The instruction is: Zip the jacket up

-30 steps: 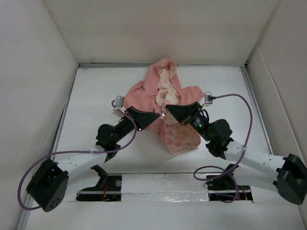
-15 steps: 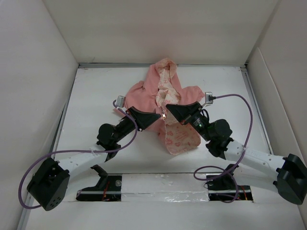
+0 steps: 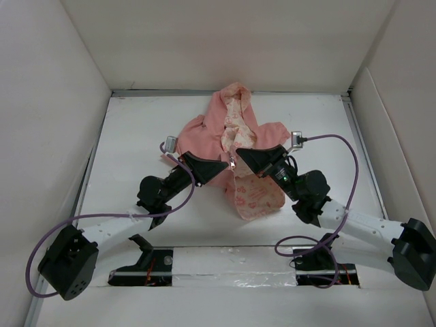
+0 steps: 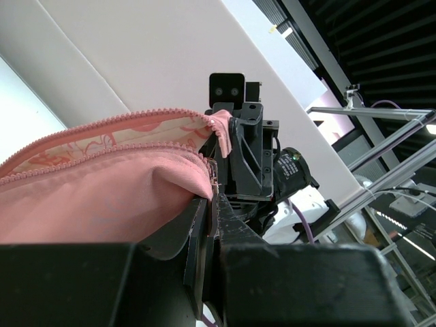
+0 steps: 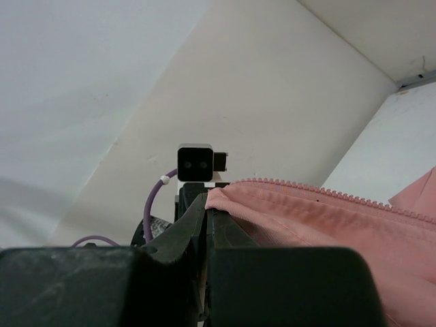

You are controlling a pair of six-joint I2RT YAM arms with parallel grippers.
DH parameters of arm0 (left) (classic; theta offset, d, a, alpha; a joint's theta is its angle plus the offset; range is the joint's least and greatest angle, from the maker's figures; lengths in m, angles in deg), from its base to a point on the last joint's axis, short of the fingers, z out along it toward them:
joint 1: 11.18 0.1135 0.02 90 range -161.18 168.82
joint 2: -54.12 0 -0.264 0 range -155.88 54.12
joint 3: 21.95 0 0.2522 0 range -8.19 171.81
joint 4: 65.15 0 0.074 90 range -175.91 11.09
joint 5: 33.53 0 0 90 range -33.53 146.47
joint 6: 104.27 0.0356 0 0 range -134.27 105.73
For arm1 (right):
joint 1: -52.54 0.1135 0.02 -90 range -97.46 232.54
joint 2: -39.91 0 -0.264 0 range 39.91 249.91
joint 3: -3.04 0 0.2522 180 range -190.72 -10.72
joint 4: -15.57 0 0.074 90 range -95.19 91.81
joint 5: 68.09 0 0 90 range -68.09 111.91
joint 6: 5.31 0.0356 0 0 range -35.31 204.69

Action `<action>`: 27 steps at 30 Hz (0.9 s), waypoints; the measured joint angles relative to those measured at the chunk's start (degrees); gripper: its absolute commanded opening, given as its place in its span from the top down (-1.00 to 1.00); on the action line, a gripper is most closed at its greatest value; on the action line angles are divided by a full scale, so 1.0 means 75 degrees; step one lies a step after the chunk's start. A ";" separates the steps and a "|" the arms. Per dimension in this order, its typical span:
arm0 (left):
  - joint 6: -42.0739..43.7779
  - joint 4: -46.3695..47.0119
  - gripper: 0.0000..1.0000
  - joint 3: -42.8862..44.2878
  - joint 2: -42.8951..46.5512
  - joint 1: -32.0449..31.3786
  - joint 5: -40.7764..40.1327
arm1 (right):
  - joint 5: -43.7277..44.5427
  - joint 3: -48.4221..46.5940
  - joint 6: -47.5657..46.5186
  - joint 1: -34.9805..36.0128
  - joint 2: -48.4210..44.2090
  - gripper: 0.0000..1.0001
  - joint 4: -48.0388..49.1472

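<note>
The salmon-pink hooded jacket [image 3: 204, 133] lies mid-table, its front open and the cream printed lining [image 3: 255, 197] turned out toward me. My left gripper [image 3: 226, 165] is shut on the jacket's left front edge beside the zipper; its wrist view shows pink fabric and zipper teeth [image 4: 102, 194] pinched between the jaws [image 4: 212, 204]. My right gripper [image 3: 237, 155] faces it a few centimetres away, shut on the right front edge; the pink cloth [image 5: 320, 211] with its row of zipper teeth runs out from the jaws [image 5: 208, 204]. The zipper pull hangs between the two grippers.
White walls enclose the table on three sides. Purple cables loop from both wrists, the right cable [image 3: 340, 146] arching over the table's right part. The arm bases stand along the near edge.
Both grippers have stayed in place at the jacket's front. Both holds stay the same.
</note>
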 measured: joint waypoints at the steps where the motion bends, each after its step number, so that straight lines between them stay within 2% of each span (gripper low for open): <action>1: 0.0000 -0.0003 1.00 0.0000 0.0012 0.0000 0.0000 | 0.0000 0.0017 0.0026 0.0000 0.0003 1.00 0.0012; 27: 0.0006 -0.0003 1.00 0.0000 0.0242 0.0000 -0.0006 | -0.0195 0.0052 0.0192 0.0000 0.0207 1.00 0.0382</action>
